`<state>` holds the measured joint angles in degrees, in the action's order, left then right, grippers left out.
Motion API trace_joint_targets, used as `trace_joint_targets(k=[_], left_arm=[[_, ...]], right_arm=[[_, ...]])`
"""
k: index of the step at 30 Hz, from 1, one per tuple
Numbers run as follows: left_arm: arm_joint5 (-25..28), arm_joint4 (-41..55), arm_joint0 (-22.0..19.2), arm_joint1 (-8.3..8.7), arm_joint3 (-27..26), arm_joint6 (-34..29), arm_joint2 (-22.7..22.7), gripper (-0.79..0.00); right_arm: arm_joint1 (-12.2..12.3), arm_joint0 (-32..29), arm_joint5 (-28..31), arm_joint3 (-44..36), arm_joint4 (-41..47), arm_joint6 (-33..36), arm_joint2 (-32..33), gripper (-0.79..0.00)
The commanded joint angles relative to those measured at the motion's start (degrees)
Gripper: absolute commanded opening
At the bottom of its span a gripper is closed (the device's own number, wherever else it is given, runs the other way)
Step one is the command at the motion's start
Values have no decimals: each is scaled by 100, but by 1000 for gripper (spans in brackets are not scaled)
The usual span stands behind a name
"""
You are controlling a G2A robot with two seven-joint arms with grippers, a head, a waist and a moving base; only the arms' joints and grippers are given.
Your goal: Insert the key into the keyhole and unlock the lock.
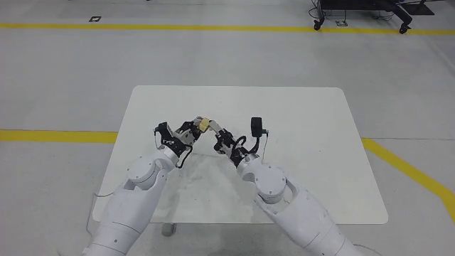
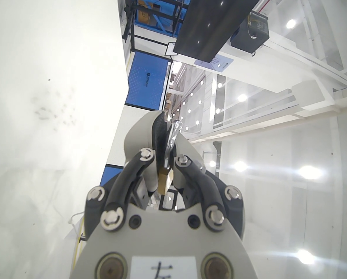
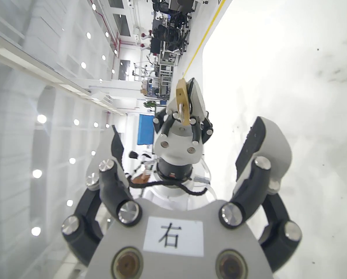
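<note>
Above the middle of the white table, my left gripper is shut on a small brass lock. A silver metal part juts from the lock by the fingertips; I cannot tell whether it is the key or the shackle. My right gripper stands open a short way from the lock, facing it, with nothing between its fingers. In the right wrist view the left gripper holds the brass lock up, with a silver loop on it.
The tabletop carries faint dark smudges and no other objects. A yellow floor line and wheeled racks lie well beyond the table's far edge.
</note>
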<state>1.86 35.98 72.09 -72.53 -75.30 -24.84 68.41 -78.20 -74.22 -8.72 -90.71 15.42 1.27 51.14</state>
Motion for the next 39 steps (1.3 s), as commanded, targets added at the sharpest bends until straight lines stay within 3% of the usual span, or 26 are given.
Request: trace_joint_targets(k=[1,6,7,10,25,26,27,31,32,39], left_arm=[[129,69,7,-12,27,-108,-11,-785],[400,238,8,-36,97,-323,3,-785],[450,243,13,-37,98,-382,8,-785],[544,241,22,-39,106,-502,20,-785],[616,64,5,-50,117,-777,9,-785],[613,47,4,-51,119,-777,7,-785],[612,40,3,-53,119,-772,5,-785],[613,1,-1,-57,120,-768,7,-785],[613,-13,-1,-58,121,-772,5,-785],[735,-235,-12,-58,103,-824,-12,-785]], right_arm=[[31,-77,-79,-113,566,510,255,-3],[93,-216,-399,-245,1176,1175,623,-142],[99,-208,-462,-233,1208,1235,655,-206],[92,-159,-588,-142,1348,1351,675,-271],[55,-111,-458,-25,1458,1386,690,-505],[55,-115,-445,-27,1458,1391,696,-539],[54,-123,-429,-29,1464,1395,702,-634],[56,-157,-394,-52,1476,1402,738,-727],[56,-167,-388,-59,1475,1403,747,-785],[47,-194,-440,-47,1648,1459,788,-785]])
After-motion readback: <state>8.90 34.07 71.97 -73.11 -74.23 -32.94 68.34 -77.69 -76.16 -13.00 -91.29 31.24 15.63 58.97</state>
